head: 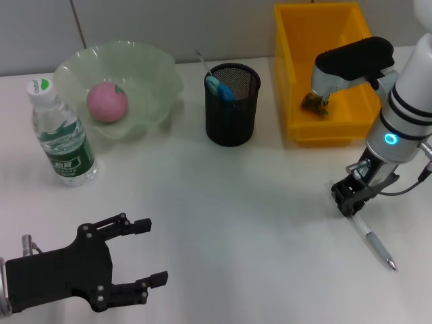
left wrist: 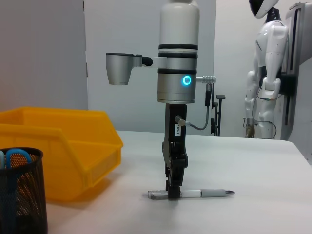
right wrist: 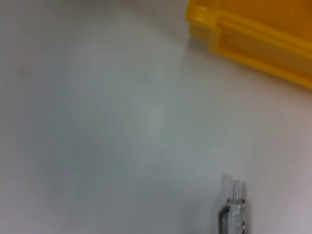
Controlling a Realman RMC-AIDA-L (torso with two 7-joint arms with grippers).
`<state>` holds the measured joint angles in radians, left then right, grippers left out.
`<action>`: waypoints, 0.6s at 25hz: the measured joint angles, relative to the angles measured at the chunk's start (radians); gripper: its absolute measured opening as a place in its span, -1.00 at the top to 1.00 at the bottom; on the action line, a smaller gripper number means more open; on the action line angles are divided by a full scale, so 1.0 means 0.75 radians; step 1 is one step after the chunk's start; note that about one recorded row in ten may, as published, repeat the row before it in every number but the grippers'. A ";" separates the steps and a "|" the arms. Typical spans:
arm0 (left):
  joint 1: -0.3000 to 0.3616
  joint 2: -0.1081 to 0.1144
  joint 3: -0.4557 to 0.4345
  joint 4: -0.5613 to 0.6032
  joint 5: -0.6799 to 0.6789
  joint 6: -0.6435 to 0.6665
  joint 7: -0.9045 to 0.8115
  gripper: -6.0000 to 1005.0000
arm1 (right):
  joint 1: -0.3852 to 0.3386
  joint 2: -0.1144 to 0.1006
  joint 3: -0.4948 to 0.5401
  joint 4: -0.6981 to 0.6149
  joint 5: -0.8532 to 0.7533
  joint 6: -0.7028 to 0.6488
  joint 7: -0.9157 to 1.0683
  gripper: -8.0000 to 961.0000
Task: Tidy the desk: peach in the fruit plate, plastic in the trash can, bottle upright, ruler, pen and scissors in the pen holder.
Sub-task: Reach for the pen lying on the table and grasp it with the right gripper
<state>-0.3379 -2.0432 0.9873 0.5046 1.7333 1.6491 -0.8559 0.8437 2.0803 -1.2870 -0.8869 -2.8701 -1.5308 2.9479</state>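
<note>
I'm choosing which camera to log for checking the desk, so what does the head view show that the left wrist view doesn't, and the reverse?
Only the head view shows the peach in the fruit plate, the upright bottle and the left gripper, jaws open. Only the left wrist view shows a white robot figure beyond the table. Both show the right gripper down at the pen, the pen holder with scissors, and the yellow bin.

Bottle (head: pixel 61 137): stood upright at the desk's (head: pixel 223 209) left, just before the fruit plate (head: pixel 145 74).
Peach (head: pixel 106 102): lay in the plate.
Pen holder (head: pixel 232 104): stood mid-desk, scissors (head: pixel 219 86) inside.
Trash can (head: pixel 305 67): sat right of the holder.
Pen (head: pixel 371 240): lay on the desk, before the can.
</note>
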 joint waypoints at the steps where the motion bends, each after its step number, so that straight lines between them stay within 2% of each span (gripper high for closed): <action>1: 0.000 0.000 -0.001 0.000 0.000 0.000 0.000 -0.65 | 0.000 0.000 0.000 -0.002 0.000 0.000 -0.003 0.59; 10: -0.002 0.000 -0.012 0.000 0.000 0.001 0.000 -0.65 | -0.003 0.000 0.001 -0.028 0.001 -0.006 -0.008 0.65; 15: -0.001 0.001 -0.012 0.002 0.000 0.001 0.000 -0.65 | -0.024 -0.002 0.034 -0.176 0.022 -0.069 -0.031 0.65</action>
<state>-0.3390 -2.0423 0.9784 0.5060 1.7334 1.6502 -0.8559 0.8259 2.0791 -1.2612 -1.0191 -2.8534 -1.5826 2.9249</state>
